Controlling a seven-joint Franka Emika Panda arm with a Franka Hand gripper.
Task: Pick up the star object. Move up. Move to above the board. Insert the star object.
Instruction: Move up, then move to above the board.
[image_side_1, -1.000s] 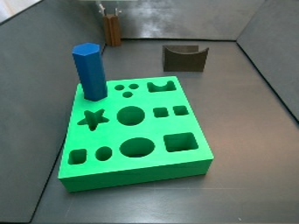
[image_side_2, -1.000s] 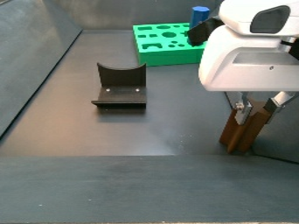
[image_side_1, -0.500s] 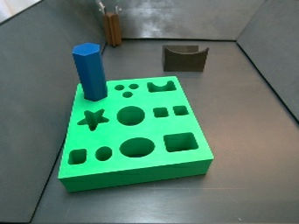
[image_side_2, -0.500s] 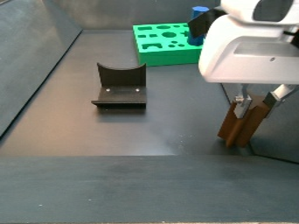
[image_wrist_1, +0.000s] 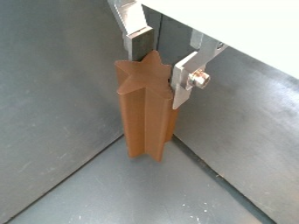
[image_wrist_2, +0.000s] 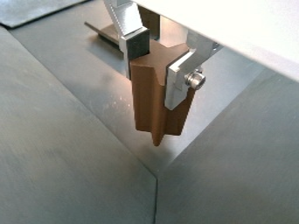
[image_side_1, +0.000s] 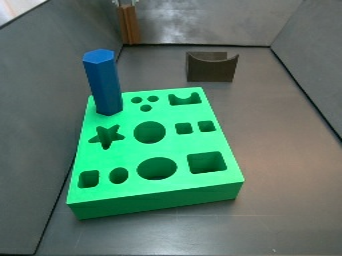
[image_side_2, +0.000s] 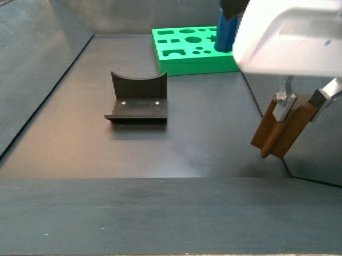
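The star object is a tall brown fluted prism. My gripper is shut on its upper end and holds it slightly tilted, clear of the floor, close to a wall at the near right. Both wrist views show the silver fingers clamped on its star-shaped top. In a side view the star object shows at the far back corner. The green board lies flat, well away from the gripper, and also shows at the back.
A blue hexagonal prism stands in the board's back left corner. A dark arch-shaped block lies on the grey floor to one side of the board and the gripper. Grey walls enclose the floor.
The gripper has risen with the star object, lifting its lower end off the floor. The board, blue prism and arch block have not moved.
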